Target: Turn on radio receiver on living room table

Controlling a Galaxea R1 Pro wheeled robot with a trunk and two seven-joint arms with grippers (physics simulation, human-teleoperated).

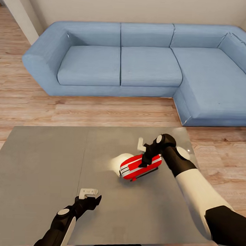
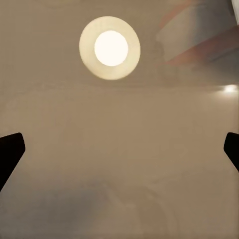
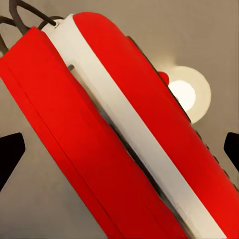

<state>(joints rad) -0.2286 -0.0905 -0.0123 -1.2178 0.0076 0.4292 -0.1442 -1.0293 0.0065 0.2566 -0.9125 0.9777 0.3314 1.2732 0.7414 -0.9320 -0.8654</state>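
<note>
The red radio receiver (image 1: 133, 168) lies tilted on the glossy grey table (image 1: 47, 163), right of its centre seam. My right gripper (image 1: 146, 157) hovers directly over the radio, open, with the fingers spread wide. In the right wrist view the radio (image 3: 74, 129) runs diagonally between the two dark fingertips (image 3: 10, 149), with its white side band (image 3: 129, 134) and thin dark wire handle (image 3: 20, 15) showing. Whether the fingers touch it I cannot tell. My left gripper (image 1: 90, 195) is open above the bare table near the front edge, well left of the radio.
A blue L-shaped sofa (image 1: 139, 63) stands beyond the table on the light wood floor (image 1: 84, 111). A round lamp reflection (image 2: 109, 47) glows on the tabletop (image 2: 119, 124) in the left wrist view, and a faint reflection of the radio (image 2: 199, 40) shows near it.
</note>
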